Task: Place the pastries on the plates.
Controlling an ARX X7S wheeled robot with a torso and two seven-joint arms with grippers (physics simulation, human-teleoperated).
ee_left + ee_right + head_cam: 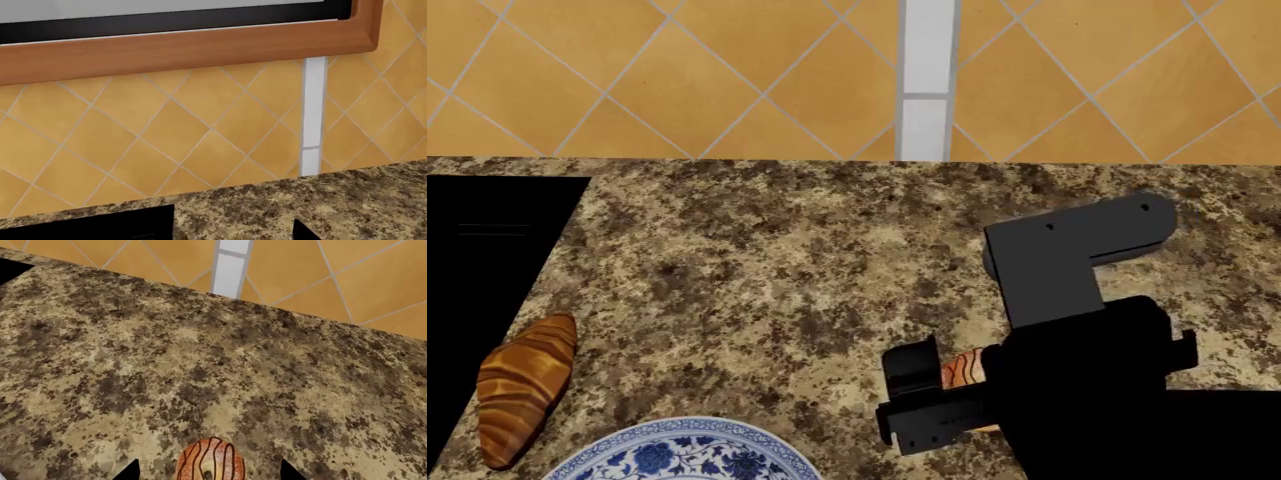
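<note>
The small round orange cake (210,463) with dark squiggle lines lies on the granite counter (774,270). My right gripper (210,472) is open around it, with counter showing between each fingertip and the cake. In the head view the same cake (964,369) peeks out between the right gripper's (914,395) black fingers. The striped golden-brown croissant (523,388) lies at the counter's left. Just right of the croissant, the blue floral rim of a white plate (681,452) shows at the near edge. My left gripper (213,235) hangs open over bare counter, facing the wall.
A black cooktop (487,260) is set into the counter at the left, close to the croissant. An orange tiled wall (761,70) with a white strip (926,80) closes off the back. A wood-framed window (187,45) is above the tiles.
</note>
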